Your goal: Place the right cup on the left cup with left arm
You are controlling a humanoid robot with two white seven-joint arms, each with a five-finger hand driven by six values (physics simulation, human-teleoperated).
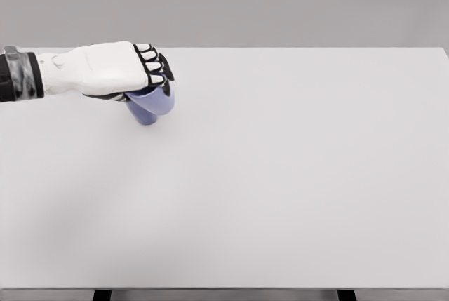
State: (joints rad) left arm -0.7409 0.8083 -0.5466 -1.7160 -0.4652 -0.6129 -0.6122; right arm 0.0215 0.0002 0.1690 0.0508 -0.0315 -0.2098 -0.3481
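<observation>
Cups are appearing here only as one bluish-purple shape [150, 104], sitting near the far left corner of the desk [280, 189], under the left hand [116, 69]. Whether this is a single cup or one already nested in the other is not resolving; two overlapping curved walls are showing, the nearer one tilting toward the right, so I am judging that the carried cup is going into or onto the lower one. The left hand is reaching in from the left edge, palm down, its fingers [151, 66] curling over the rim and clasping the cup from above. The right arm is not showing.

The cup is looking like a smooth, thin-walled, tapering tumbler, probably rigid plastic: light, stiff, unlikely to break, but slick enough to be slipping under hard finger pads. The rim is seeming the sensible place to be gripping it, since the walls narrow downward. The hand is wearing a white shell with black joints and a dark wrist band; the desk is a matte, pale, featureless slab with a straight far edge.
</observation>
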